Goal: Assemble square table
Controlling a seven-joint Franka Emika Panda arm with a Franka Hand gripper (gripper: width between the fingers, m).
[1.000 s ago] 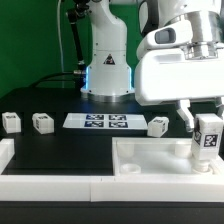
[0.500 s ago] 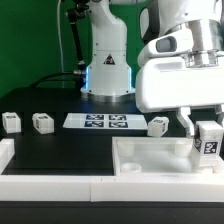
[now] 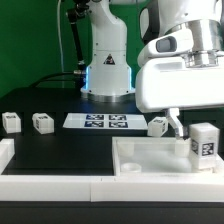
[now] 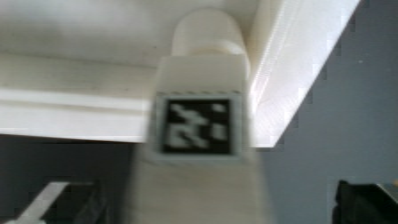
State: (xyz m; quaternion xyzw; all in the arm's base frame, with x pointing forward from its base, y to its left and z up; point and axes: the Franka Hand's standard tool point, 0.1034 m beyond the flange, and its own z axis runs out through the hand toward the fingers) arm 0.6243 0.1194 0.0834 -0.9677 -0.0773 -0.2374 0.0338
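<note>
A black worktop (image 3: pixel 60 150), edged on its near side by a low white wall (image 3: pixel 50 186), carries the parts of a square table, with the Panda arm (image 3: pixel 180 60) hanging over the exterior view's right. The tabletop slab (image 3: pixel 124 152) lies hollow face up at the near right, close behind that wall. The marker board (image 3: pixel 97 121) lies flat at mid-table, in front of the robot's base (image 3: pixel 107 65). Three legs sit loose along the far line: the far-left leg (image 3: pixel 11 122), the second leg (image 3: pixel 43 122) near it, and the third leg (image 3: pixel 158 125) just past the slab's far rim. The fourth leg (image 3: pixel 204 143) stands upright in the slab's near right corner, its tag (image 4: pixel 199 125) toward the wrist camera. The gripper (image 4: pixel 205 198) straddles its top with jaws spread wide, clear of the leg on both sides. One finger (image 3: pixel 177 126) shows apart from the leg on the exterior view's left. The leg's long axis runs vertical, so any fresh grasp would likely come straight down. The slab's rim crowds the corner, leaving the fingers freer room over the hollow.
</note>
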